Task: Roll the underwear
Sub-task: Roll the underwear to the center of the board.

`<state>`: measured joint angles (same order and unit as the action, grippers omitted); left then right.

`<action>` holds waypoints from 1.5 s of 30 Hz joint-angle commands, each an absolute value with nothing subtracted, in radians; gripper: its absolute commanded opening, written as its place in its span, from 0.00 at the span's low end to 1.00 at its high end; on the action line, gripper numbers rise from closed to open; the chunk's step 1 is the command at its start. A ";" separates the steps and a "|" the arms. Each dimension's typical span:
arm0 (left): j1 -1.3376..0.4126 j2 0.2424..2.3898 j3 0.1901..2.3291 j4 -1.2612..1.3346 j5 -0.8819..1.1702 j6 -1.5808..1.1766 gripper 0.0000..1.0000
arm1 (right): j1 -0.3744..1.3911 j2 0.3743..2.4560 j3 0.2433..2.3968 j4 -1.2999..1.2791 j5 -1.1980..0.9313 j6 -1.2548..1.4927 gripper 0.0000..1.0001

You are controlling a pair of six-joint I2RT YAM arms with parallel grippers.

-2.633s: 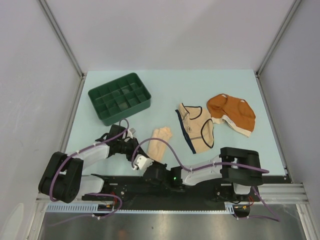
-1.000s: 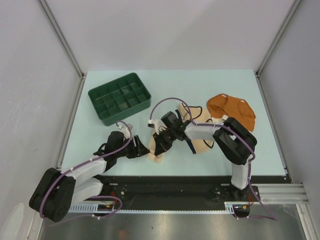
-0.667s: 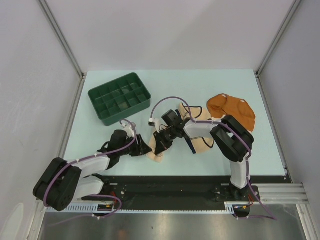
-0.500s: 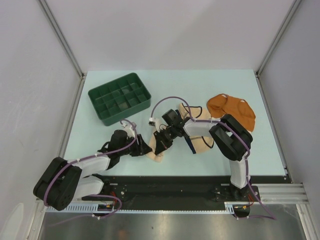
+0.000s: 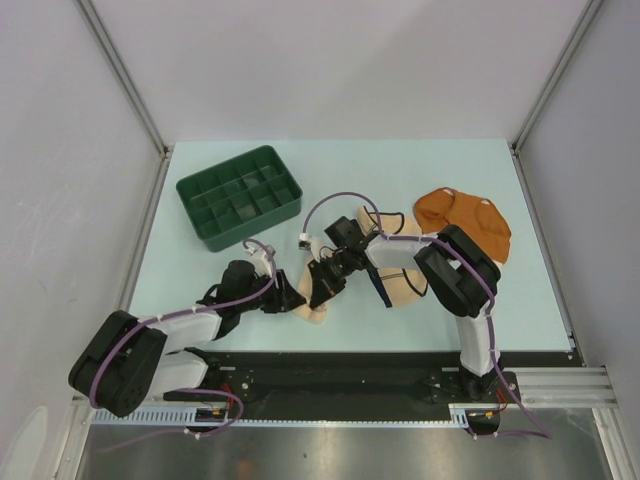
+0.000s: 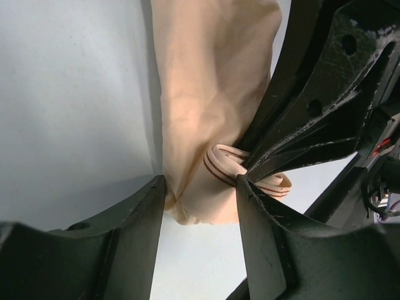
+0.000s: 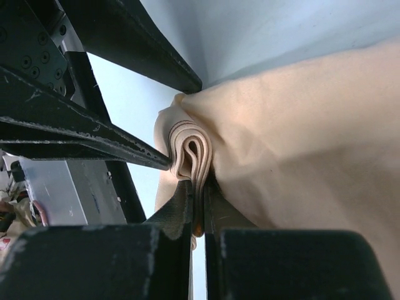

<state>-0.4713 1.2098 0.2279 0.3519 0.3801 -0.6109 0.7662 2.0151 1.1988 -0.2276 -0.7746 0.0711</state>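
The pale peach underwear (image 5: 312,311) lies near the table's front, mostly hidden under both grippers. My right gripper (image 5: 321,288) is shut on its folded, striped waistband (image 7: 192,153). My left gripper (image 6: 201,203) straddles the near end of the same cloth (image 6: 209,94), and both fingers are still closing on its sides. The right gripper's black fingers (image 6: 300,125) reach in from the right in the left wrist view. The cream underwear with black trim (image 5: 405,283) lies partly under the right arm. The rust-orange underwear (image 5: 462,220) lies flat at the right.
A dark green compartment tray (image 5: 250,228) stands at the back left, just beyond the left arm. The arms' black base rail (image 5: 330,375) runs along the near edge. Grey walls enclose the table on three sides.
Both grippers stayed at the peach underwear. In the last second the left gripper edged right and its jaws narrowed onto the cloth's end, while the right kept hold of the waistband.
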 commanded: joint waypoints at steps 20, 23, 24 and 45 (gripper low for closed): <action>-0.488 1.319 0.261 0.268 0.332 -0.577 0.01 | 0.735 2.000 1.244 -0.227 -0.569 0.063 0.42; -0.488 1.299 0.296 0.159 0.293 -0.586 0.00 | 0.724 1.924 1.269 -0.299 -0.491 0.040 0.54; -0.488 1.296 0.304 0.135 0.281 -0.600 0.00 | 0.710 1.899 1.275 -0.316 -0.468 0.037 0.57; -0.427 1.402 0.472 -0.104 0.419 -0.631 0.00 | 1.083 1.491 1.014 -0.155 -0.049 -0.072 0.55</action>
